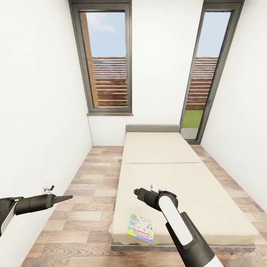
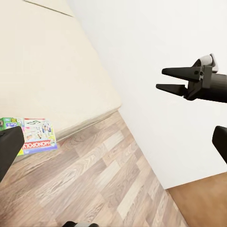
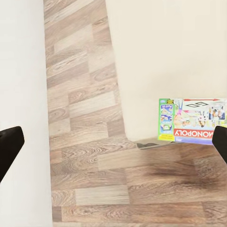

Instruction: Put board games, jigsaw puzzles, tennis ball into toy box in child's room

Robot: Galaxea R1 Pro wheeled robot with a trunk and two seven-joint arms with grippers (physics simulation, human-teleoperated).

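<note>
One board game (image 1: 141, 228), a pale blue-green box with a red MONOPOLY band, lies flat on the near left corner of the bed (image 1: 185, 178). It also shows as the board game (image 2: 33, 135) and the board game (image 3: 194, 120) in the wrist views. My right gripper (image 1: 137, 191) hovers above the mattress, a little beyond the box, with its jaws open and empty. My left gripper (image 1: 68, 198) hangs open over the floor to the left of the bed. The right gripper (image 2: 161, 79) is seen from the left wrist. The table, toy box, puzzles and ball are out of view.
A strip of wooden floor (image 1: 92, 185) runs between the bed and the white left wall (image 1: 40, 111). Two tall dark-framed windows (image 1: 107, 59) stand in the far wall behind the grey headboard (image 1: 152, 128). More floor lies right of the bed.
</note>
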